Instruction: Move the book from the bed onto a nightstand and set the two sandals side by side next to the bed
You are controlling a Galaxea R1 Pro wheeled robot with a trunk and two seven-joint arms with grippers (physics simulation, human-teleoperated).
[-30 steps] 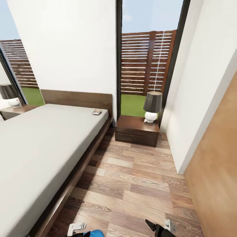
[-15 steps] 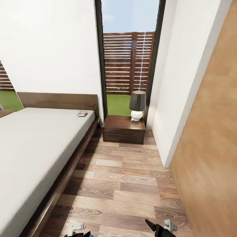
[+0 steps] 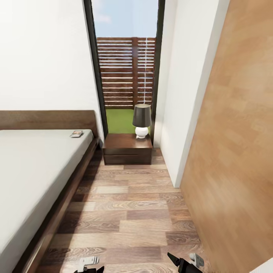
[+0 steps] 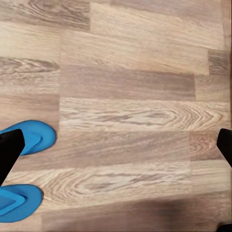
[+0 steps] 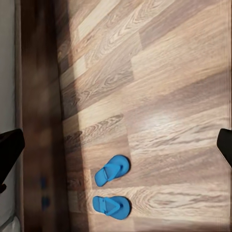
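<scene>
The book (image 3: 76, 134) lies on the bed (image 3: 34, 167), on the pale mattress close to the headboard. A dark nightstand (image 3: 128, 148) stands beside the bed under the window. Two blue sandals (image 5: 112, 170) (image 5: 112, 206) lie close together on the plank floor by the bed frame (image 5: 41, 121), one slightly angled. The left wrist view catches both sandals (image 4: 35, 135) (image 4: 20, 202) at its edge. My left gripper (image 3: 90, 265) (image 4: 116, 147) and right gripper (image 3: 185, 262) (image 5: 116, 147) hang low over the floor, both open and empty.
A lamp (image 3: 141, 120) with a dark shade stands on the nightstand's back right. A white wall corner (image 3: 178, 151) and a light wooden panel (image 3: 235, 151) close off the right side. Plank floor (image 3: 129, 212) runs between bed and wall.
The head camera has turned, so bed, book and nightstand sit further left in the picture. The blue patch at the bottom edge has slipped out of view. Both grippers keep their pose.
</scene>
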